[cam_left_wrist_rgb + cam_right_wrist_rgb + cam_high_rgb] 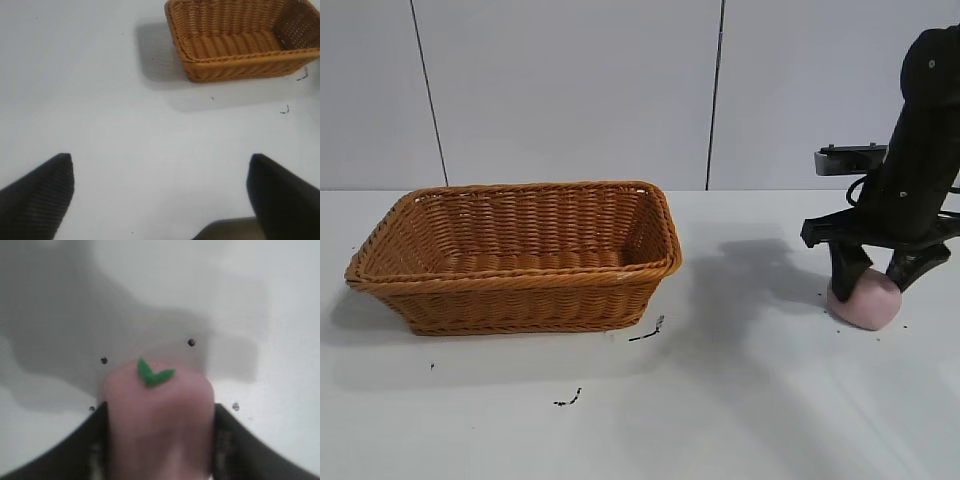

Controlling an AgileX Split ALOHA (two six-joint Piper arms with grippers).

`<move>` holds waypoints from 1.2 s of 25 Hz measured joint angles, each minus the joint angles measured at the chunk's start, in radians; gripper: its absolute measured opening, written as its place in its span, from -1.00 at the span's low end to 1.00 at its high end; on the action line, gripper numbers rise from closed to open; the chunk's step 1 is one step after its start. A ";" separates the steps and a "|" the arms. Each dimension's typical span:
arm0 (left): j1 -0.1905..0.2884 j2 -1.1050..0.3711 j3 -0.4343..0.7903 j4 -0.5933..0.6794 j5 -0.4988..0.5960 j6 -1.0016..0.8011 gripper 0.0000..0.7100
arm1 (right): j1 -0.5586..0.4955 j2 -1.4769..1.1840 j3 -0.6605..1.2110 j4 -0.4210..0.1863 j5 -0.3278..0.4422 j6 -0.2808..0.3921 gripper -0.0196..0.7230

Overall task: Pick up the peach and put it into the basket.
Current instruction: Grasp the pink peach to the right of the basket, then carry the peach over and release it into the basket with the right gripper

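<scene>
Right gripper (872,275) down at right side of worktop (750,400), fingers pinching peach (865,300) resting on surface. Basket (520,262) well apart at left. Left gripper (160,192) fingers spread over bare worktop.

- The right arm (920,150) is matte black, thick and rounded, with a small pale screw dot near its top.
- A flat black bracket (850,158) juts from its side, with a thin black cable looping beneath.
- The right gripper (875,272) has two black, tapering fingers.
- The left gripper (160,195) shows two dark, finely ribbed, wedge-shaped fingers (40,197).
</scene>
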State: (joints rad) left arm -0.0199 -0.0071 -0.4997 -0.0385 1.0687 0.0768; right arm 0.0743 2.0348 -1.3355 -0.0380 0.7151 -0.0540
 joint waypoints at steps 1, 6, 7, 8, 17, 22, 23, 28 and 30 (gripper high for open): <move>0.000 0.000 0.000 0.000 0.000 0.000 0.95 | 0.000 -0.016 -0.008 -0.005 0.006 -0.002 -0.87; 0.000 0.000 0.000 0.000 0.000 0.000 0.95 | 0.000 -0.112 -0.144 0.015 0.096 -0.002 -0.88; 0.000 0.000 0.000 0.000 0.000 0.000 0.95 | 0.000 -0.122 -0.188 0.025 0.124 -0.002 -0.88; 0.000 0.000 0.000 0.000 0.000 0.000 0.95 | 0.000 -0.127 -0.231 0.038 0.163 0.000 -0.88; 0.000 0.000 0.000 0.000 0.000 0.000 0.95 | 0.146 -0.100 -0.487 0.046 0.254 0.008 -0.88; 0.000 0.000 0.000 0.000 0.000 0.000 0.95 | 0.313 0.004 -0.659 0.047 0.273 0.013 -0.88; 0.000 0.000 0.000 0.000 0.000 0.000 0.95 | 0.349 0.024 -0.694 0.047 0.273 0.013 -0.88; 0.000 0.000 0.000 0.000 0.000 0.000 0.95 | 0.498 0.139 -0.806 0.052 0.261 0.013 -0.88; 0.000 0.000 0.000 0.000 0.000 0.000 0.95 | 0.538 0.183 -0.811 0.052 0.244 0.012 -0.88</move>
State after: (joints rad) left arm -0.0199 -0.0071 -0.4997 -0.0385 1.0687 0.0768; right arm 0.6120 2.2174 -2.1467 0.0138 0.9595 -0.0421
